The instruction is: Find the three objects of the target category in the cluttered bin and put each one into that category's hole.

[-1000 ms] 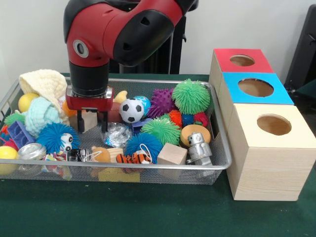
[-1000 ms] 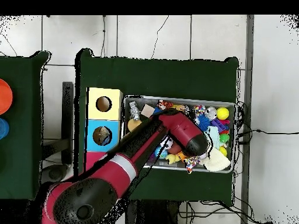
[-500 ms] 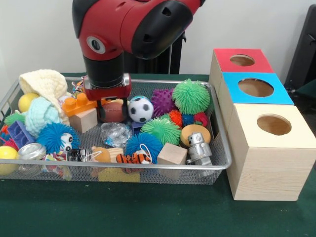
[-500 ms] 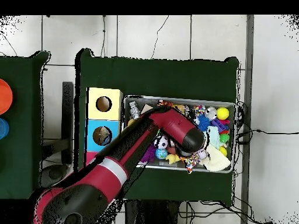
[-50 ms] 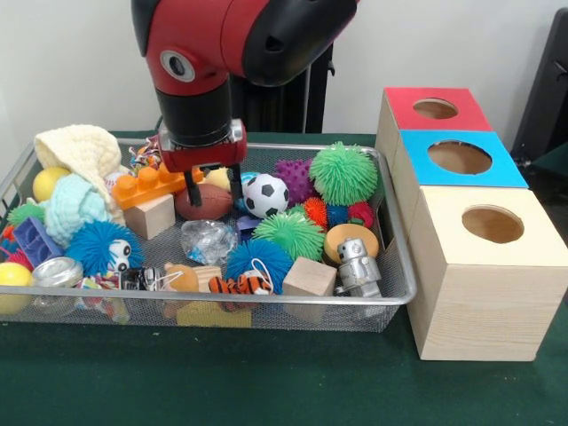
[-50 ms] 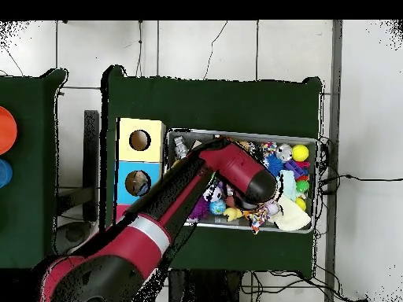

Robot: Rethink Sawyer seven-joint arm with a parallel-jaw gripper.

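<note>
Jaws open, empty, over brown football (image 5: 203,201); orange block (image 5: 149,185) left, soccer ball (image 5: 264,195) right.

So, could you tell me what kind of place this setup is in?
Most likely a robotics lab: a robot arm reaches into a wire bin of mixed toys on a green-covered table, beside three sorting boxes with holes. Cables trail over the tiled floor.

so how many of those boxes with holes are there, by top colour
red-topped box: 1
blue-topped box: 1
plain wood box: 1
total: 3
</note>
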